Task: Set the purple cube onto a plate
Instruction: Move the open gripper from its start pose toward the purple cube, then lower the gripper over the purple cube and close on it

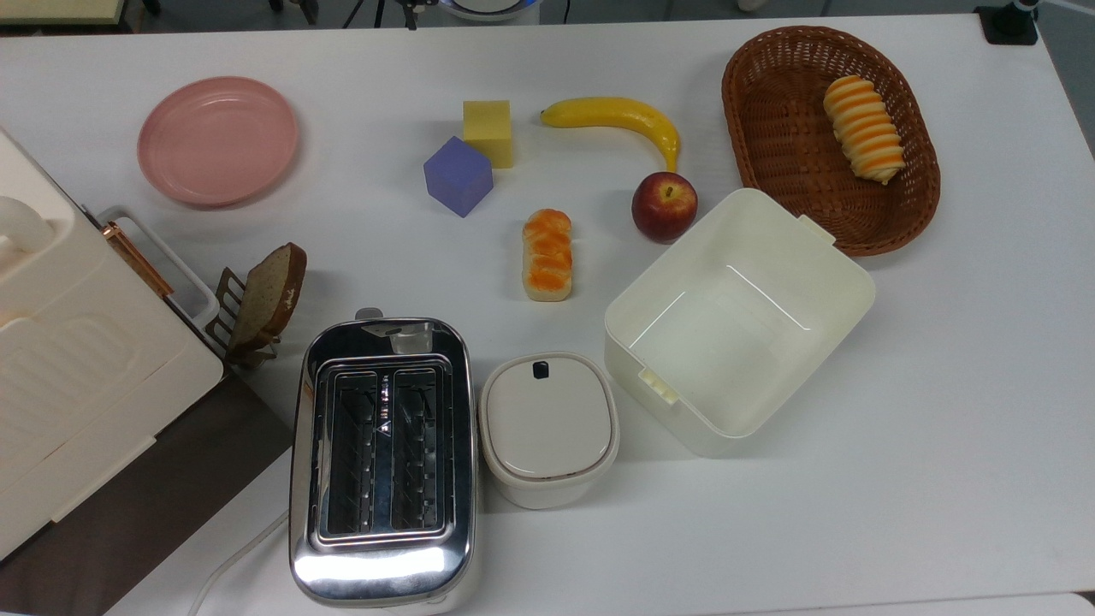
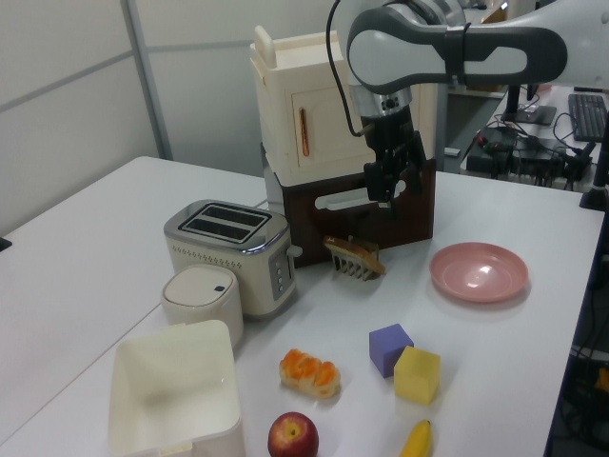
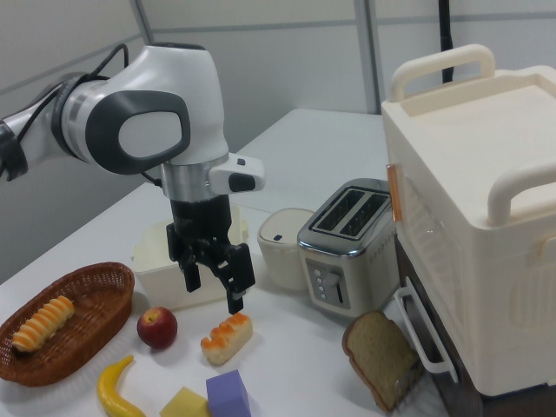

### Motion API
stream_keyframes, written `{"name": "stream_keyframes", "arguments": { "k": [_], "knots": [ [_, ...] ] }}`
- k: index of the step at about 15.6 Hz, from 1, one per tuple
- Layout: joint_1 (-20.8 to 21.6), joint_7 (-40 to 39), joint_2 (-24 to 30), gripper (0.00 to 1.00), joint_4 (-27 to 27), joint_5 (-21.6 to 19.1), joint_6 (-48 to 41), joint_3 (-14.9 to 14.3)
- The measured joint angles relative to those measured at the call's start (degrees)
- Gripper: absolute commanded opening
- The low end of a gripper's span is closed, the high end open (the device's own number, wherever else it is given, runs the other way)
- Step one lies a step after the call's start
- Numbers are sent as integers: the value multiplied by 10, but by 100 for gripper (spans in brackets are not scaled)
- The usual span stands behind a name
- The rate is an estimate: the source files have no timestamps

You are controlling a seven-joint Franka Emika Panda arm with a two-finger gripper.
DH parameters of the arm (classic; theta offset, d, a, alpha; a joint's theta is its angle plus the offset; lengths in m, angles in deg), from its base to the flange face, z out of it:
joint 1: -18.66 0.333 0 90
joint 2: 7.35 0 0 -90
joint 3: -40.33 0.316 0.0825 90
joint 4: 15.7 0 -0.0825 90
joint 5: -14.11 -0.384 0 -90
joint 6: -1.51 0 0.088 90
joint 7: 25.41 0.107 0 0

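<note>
The purple cube [image 1: 458, 175] is resting on the table [image 1: 941, 428], touching the yellow cube [image 1: 488, 131]. The gripper [image 3: 213, 287] is hanging above, fingers apart and empty; the plate [image 1: 218, 140] is sitting well apart.

— What am I driving here?
— My arm [image 3: 143, 122]: glossy white shells, dark grey rounded joint caps, a silver-grey band at the wrist. A black cable loops along it.
— And the end?
— A black gripper [image 3: 213, 291] with two black fingers [image 3: 235, 280], under a white block bearing a dark button.
</note>
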Motion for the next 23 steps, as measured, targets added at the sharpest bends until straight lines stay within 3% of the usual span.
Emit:
{"name": "stream_keyframes", "arguments": {
  "k": [12, 23],
  "knots": [
    [0, -54, -17, 100, -15, 0, 46, 0],
    [2, -211, -42, 100, -139, 0, 227, 2]
  ]
}}
